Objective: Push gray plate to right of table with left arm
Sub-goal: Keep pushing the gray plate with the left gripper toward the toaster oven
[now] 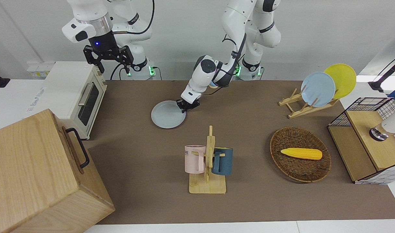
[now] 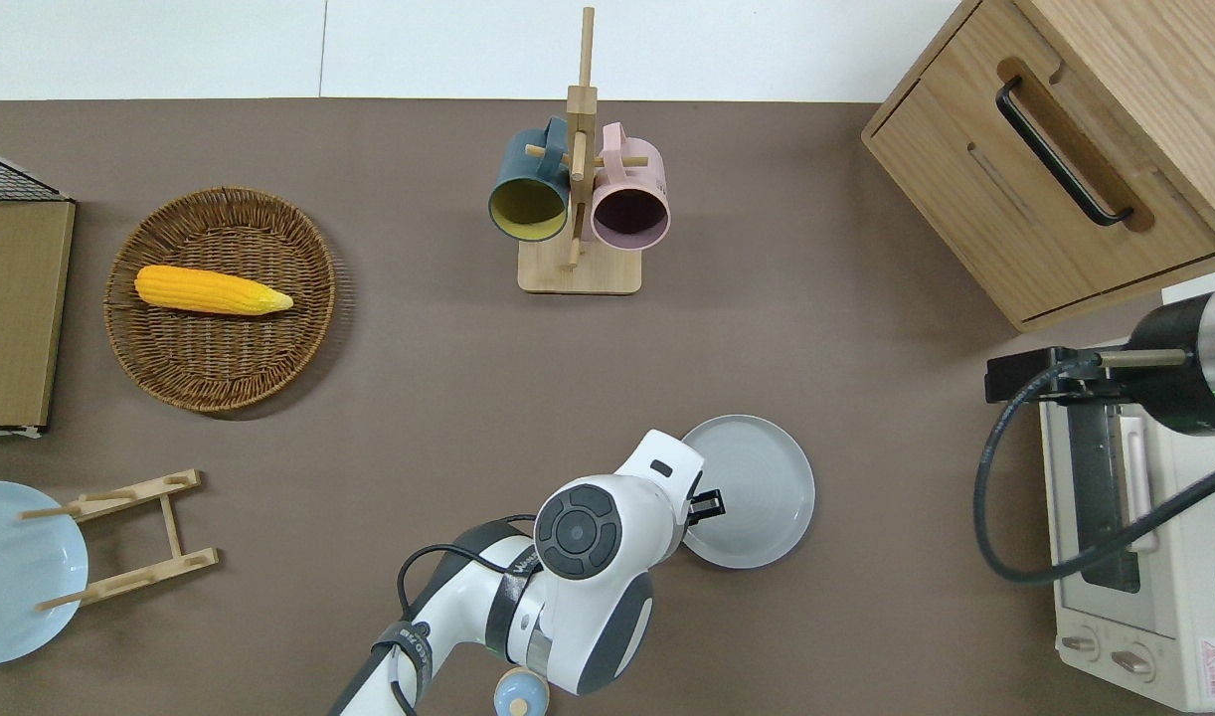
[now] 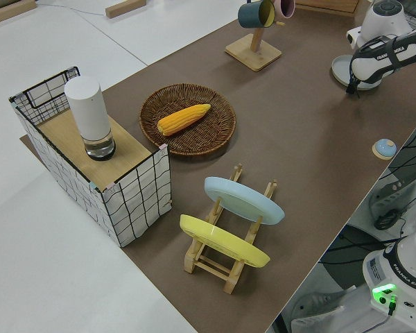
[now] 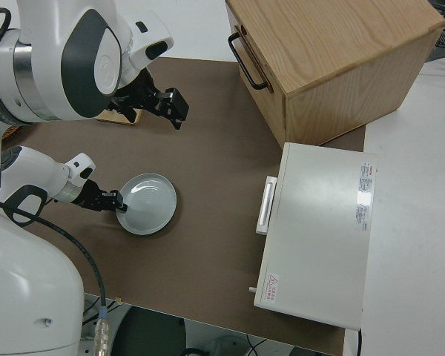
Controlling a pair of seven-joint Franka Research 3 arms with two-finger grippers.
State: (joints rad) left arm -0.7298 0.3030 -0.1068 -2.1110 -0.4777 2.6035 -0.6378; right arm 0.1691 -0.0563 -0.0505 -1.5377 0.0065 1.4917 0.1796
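The gray plate (image 1: 167,115) lies flat on the brown table (image 1: 136,168), nearer to the robots than the mug rack; it also shows in the overhead view (image 2: 762,477) and the right side view (image 4: 148,205). My left gripper (image 1: 186,108) is low at the plate's rim on the side toward the left arm's end of the table, touching it; it shows in the overhead view (image 2: 709,505) and the right side view (image 4: 113,200) too. My right gripper (image 1: 114,68) is open and parked.
A white toaster oven (image 1: 78,94) and a wooden cabinet (image 1: 39,171) stand at the right arm's end. A mug rack (image 1: 208,161) stands mid-table. A wicker basket (image 1: 291,168) with corn, a plate rack (image 1: 301,108) and a wire basket (image 1: 372,136) are toward the left arm's end.
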